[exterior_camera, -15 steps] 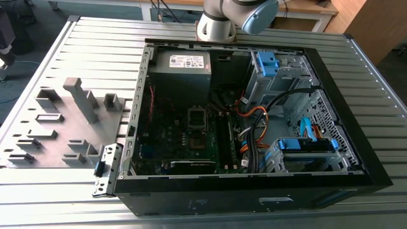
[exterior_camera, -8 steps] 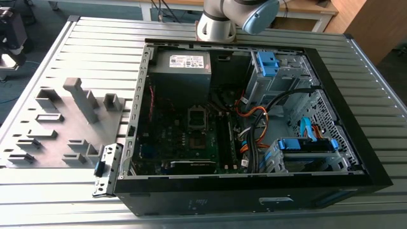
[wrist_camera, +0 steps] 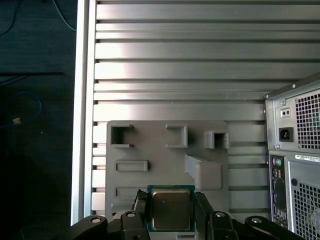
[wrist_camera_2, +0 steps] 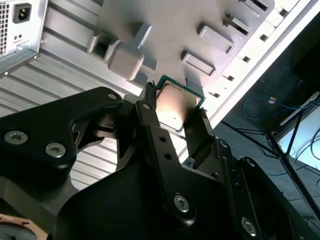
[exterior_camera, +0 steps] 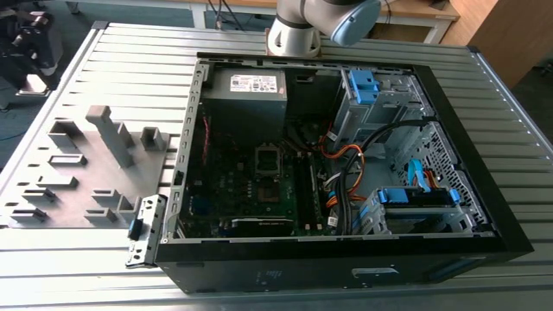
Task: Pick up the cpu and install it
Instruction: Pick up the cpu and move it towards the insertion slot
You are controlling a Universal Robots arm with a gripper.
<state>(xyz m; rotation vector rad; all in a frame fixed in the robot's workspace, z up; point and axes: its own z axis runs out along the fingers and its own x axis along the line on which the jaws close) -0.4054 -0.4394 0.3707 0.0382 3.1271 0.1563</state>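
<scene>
The cpu [wrist_camera: 171, 207] is a small square chip with a silvery top and a green rim. In both wrist views it sits clamped between my black fingers [wrist_camera: 202, 212]. My gripper [wrist_camera: 171, 212] is shut on it, holding it by two opposite edges [wrist_camera_2: 175, 102]. It hangs well above the grey holder plate [wrist_camera: 165, 160] on the slatted table. In the exterior view the open computer case [exterior_camera: 484, 214] lies on its side, with the silver-framed socket [exterior_camera: 268, 161] on the green board. The arm's joint [exterior_camera: 320, 23] shows behind the case.
The grey holder plate [exterior_camera: 95, 168] with raised blocks lies at the exterior view's left of the case. The case's rear panel [wrist_camera: 295, 160] stands close beside the plate. Cables [exterior_camera: 346, 162], drive cages [exterior_camera: 380, 97] and a power supply [exterior_camera: 246, 91] fill the case. The table edge [wrist_camera: 82, 100] drops to a dark floor.
</scene>
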